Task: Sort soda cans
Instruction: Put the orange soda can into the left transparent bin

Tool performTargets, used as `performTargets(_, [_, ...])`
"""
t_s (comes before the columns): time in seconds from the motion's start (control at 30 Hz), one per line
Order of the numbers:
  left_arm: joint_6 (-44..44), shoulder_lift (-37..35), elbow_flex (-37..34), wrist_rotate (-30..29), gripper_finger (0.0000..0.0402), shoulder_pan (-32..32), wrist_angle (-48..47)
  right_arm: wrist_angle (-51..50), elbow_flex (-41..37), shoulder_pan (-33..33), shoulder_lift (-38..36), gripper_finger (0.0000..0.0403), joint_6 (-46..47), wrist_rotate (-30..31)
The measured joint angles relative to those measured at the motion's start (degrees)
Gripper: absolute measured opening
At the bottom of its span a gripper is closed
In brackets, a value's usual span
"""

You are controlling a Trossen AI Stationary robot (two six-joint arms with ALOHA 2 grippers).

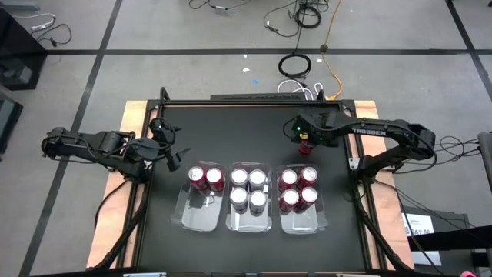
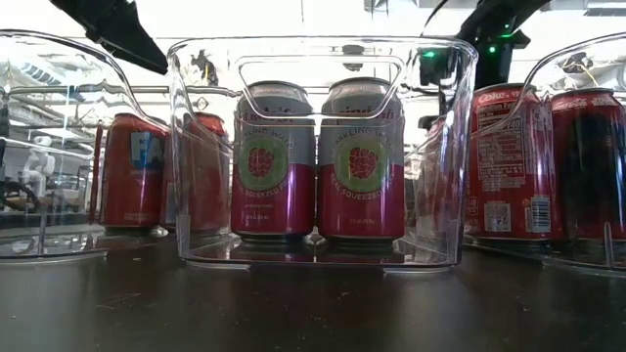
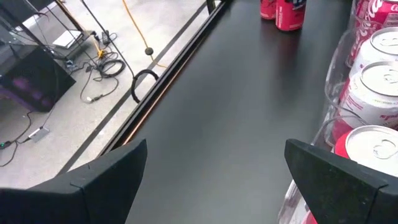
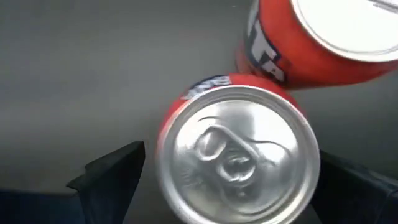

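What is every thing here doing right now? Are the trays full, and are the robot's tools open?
Left clear plastic tray: holds two upright red cans, room left.
Middle clear plastic tray: holds four upright silver-and-pink cans.
Right clear plastic tray: holds four upright red-bodied cans.
Two loose red soda cans: upright, outside the trays.
Right tool: open, straddling one loose can.
Left tool: open, empty.

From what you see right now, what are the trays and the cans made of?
The trays look like clear hard plastic: the cans show through their glossy, reflecting walls. The cans look like thin metal, probably aluminium: printed bodies, and the can under the right gripper shows a bare brushed silver top with a pull tab.
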Motion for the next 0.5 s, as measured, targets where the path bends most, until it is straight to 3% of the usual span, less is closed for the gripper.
performTargets(0.27, [-0.1, 0.0, 0.0, -0.4, 0.0388, 0.0, 0.0, -0.7, -0.9, -1.3, 0.0, 0.0385, -0.3, 2.1])
performTargets(0.5, [-0.1, 0.0, 0.0, -0.4, 0.0388, 0.0, 0.0, -0.6, -0.9, -1.3, 0.0, 0.0294, -1.3, 2.1])
